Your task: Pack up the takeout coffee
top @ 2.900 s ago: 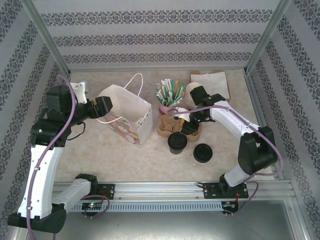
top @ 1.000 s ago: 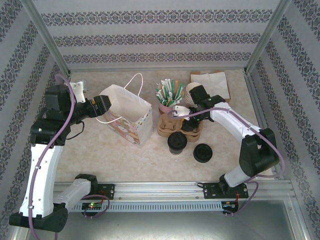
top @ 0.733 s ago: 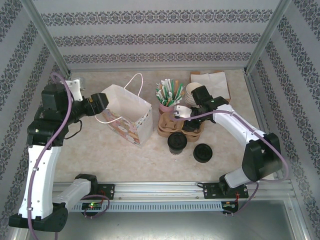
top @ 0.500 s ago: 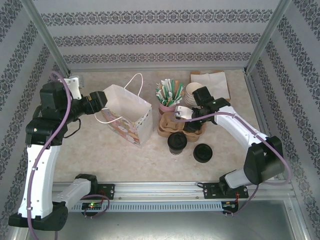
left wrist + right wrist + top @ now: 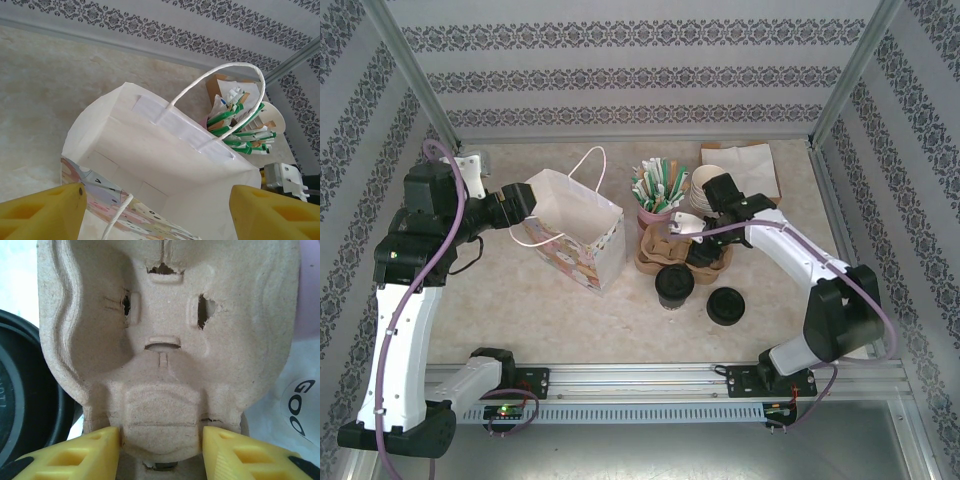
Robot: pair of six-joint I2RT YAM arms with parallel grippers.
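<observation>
Coffee: one small dark-sided disposable cup with a round black plastic lid (image 5: 674,283), upright on the tabletop at the near edge of the carrier, outside its wells.
Carrier: one brown moulded-pulp cup carrier (image 5: 165,315), matte and fibrous, with rounded wells and torn slits in the walls.
Right gripper (image 5: 160,435): yellow fingers set on either side of the carrier's raised centre hump and close against it; clamped or merely flanking, cannot tell.
Loose lid: one flat round black plastic lid (image 5: 725,305), lying near the cup, on the right-arm side.
Straws: a bunch of green-and-white wrapped straws (image 5: 658,185), too many to count, standing in one pink cup (image 5: 648,216) behind the carrier.
Cups: one stack of cream paper cups (image 5: 701,186), lidless, beside the straws.
Paper: flat white paper sheet on a brown one at the back.
Bag: one white paper bag with twisted white handles (image 5: 165,145), mouth open, printed pattern on the outer side.
Left gripper (image 5: 157,200): yellow fingers wide apart at the bag's rim, nothing clamped.
Surface: beige marbled tabletop (image 5: 570,310), smooth.
Room: grey striped damask wallpaper (image 5: 620,60) on three sides, with aluminium corner posts.
</observation>
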